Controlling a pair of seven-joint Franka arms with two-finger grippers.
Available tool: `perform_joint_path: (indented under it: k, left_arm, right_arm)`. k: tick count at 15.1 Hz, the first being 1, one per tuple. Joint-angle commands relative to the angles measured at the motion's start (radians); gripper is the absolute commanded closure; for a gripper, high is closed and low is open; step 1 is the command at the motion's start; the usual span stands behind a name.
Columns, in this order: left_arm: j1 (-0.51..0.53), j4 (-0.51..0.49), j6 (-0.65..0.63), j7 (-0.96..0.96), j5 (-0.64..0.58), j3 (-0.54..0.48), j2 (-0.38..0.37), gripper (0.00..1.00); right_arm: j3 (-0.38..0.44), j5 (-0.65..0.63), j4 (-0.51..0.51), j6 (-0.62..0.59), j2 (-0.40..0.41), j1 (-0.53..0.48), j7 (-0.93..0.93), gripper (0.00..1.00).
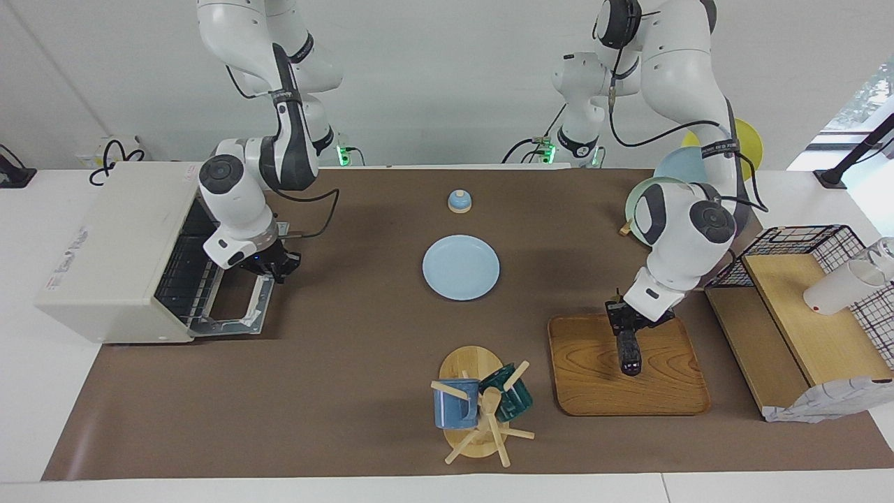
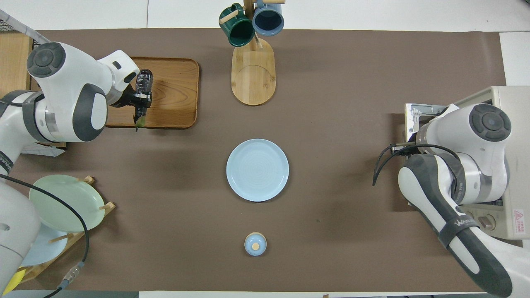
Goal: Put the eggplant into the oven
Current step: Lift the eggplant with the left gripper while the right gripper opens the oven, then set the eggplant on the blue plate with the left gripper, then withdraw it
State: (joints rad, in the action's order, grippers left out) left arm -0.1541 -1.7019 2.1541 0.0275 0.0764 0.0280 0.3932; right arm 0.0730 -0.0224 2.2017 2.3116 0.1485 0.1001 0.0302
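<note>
Left gripper (image 1: pixel 629 328) clenches the eggplant (image 1: pixel 629 355) over the wooden tray (image 1: pixel 670 391); gripped near its stem, it could swing loose as it is moved.

A: What can't be made out?
B: In the overhead view the right arm covers the right gripper (image 1: pixel 279 267) and most of the oven (image 2: pixel 511 124), which the picture's edge also cuts.
A: And the eggplant (image 1: pixel 629 353)?
B: The left gripper (image 1: pixel 632 323) hides its stem end in the facing view. The mugs (image 2: pixel 251 20) are cropped overhead.
</note>
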Motion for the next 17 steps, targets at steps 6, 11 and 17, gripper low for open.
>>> perform_joint_path:
  k: [6, 11, 17]
  left_arm:
    - [-0.292, -0.113, -0.143, 0.453, 0.023, -0.010, -0.192, 1.00]
    - [-0.490, -0.364, 0.091, 0.661, 0.039, -0.008, -0.286, 1.00]
    - [-0.625, -0.423, 0.222, 0.824, 0.040, -0.010, -0.237, 1.00]
  right_arm:
    - [-0.021, 0.022, -0.077, -0.075, 0.002, 0.049, -0.007, 1.00]
    - [-0.055, 0.022, -0.117, -0.187, -0.088, 0.049, -0.012, 0.00]
    - [-0.094, 0.019, -0.117, -0.190, -0.138, 0.113, -0.004, 0.00]
